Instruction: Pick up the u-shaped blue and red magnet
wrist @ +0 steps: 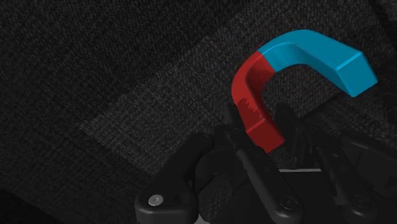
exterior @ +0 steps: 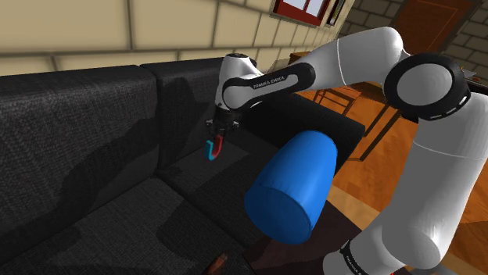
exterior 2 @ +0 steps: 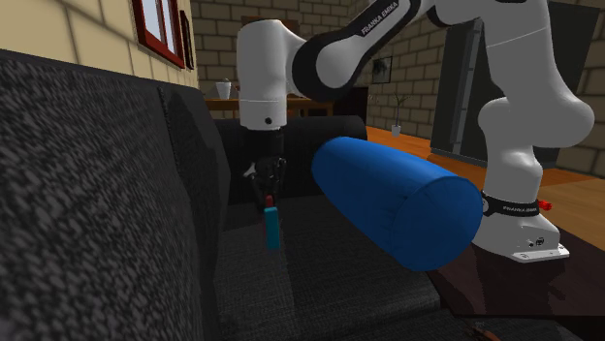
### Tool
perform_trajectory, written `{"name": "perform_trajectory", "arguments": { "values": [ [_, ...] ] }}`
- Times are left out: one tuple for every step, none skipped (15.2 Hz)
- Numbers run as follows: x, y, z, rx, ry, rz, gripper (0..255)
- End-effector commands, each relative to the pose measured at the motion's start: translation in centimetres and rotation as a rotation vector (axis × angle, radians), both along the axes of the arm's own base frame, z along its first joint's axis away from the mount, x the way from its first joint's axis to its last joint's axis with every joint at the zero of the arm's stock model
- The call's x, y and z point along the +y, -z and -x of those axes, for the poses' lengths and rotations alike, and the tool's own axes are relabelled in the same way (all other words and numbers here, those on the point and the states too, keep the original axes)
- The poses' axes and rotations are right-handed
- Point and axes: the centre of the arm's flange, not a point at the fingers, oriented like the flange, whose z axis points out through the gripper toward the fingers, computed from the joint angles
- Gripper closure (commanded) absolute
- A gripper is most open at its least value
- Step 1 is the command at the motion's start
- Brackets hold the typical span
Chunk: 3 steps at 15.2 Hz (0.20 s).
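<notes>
The black gripper [exterior: 219, 134] is clenched on the red leg of the u-shaped magnet [wrist: 264, 70], and the blue leg juts free beyond the fingertips. The magnet hangs under the gripper, over the black sofa seat [exterior: 117, 226], near a blue cylindrical cushion [exterior: 293, 187].

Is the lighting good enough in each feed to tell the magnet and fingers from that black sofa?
Shoulder view: evenly lit, the red and blue magnet pops against the black sofa, whose backrest carries soft shadow patches. Second exterior view: the magnet is just as clear against the dark cushions. Wrist view: dim, and the black fingers nearly merge with the dark fabric, while the magnet reads clearly.
</notes>
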Motion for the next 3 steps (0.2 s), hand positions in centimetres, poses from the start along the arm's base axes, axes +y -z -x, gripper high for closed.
{"name": "perform_trajectory", "arguments": {
  "values": [
    [-0.03, -1.07, -0.02, 0.000, 0.000, 0.000, 255],
    [-0.03, -1.15, -0.01, 0.000, 0.000, 0.000, 255],
    [-0.03, -1.15, -0.02, 0.000, 0.000, 0.000, 255]
  ]
}}
